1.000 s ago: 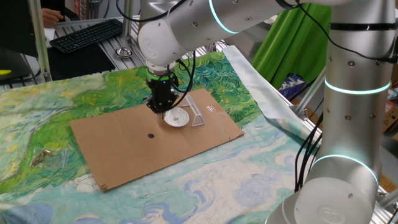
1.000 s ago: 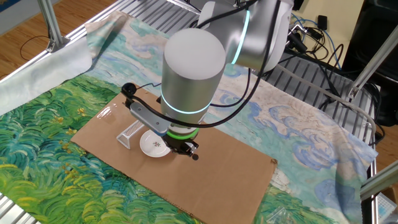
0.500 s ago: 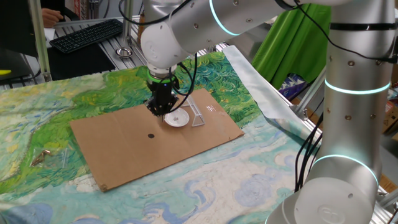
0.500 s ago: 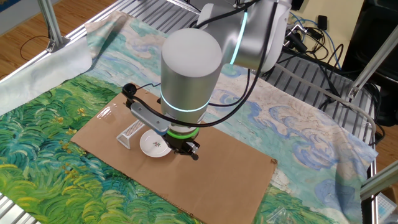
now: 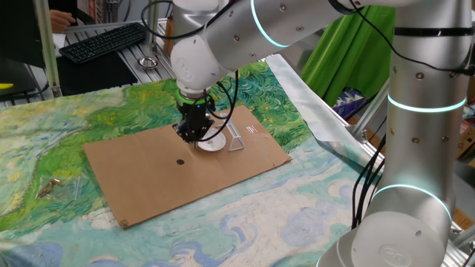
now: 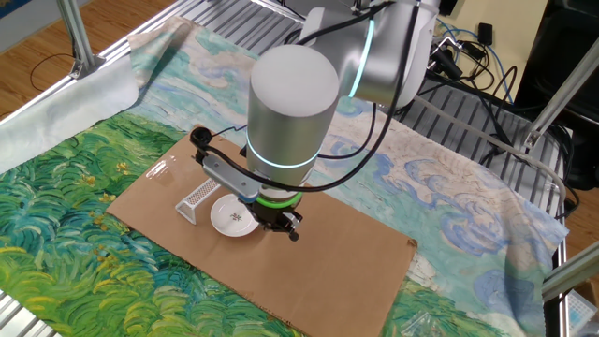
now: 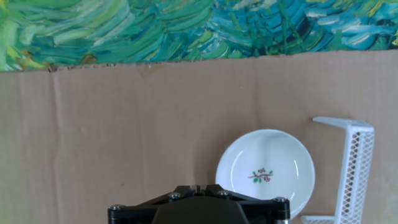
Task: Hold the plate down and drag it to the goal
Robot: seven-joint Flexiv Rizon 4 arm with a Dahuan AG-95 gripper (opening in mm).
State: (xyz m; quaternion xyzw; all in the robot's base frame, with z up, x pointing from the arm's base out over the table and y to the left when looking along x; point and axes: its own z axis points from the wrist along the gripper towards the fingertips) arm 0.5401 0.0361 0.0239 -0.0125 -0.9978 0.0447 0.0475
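Gripper has dropped closer to the cardboard sheet since the earlier frame, jaws shut and empty, beside the plate, which sits just left of the goal; centre fingertips over the plate before pressing.

Glossy white glazed plate, matt brown cardboard sheet; perforated plastic goal, painted cloth

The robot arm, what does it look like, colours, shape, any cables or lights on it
The arm is built of thick, rounded silver-grey segments with small dark screws, and glowing cyan-white light rings at the joints. Its wrist carries a green ring above a compact black gripper. Black cables loop alongside it.
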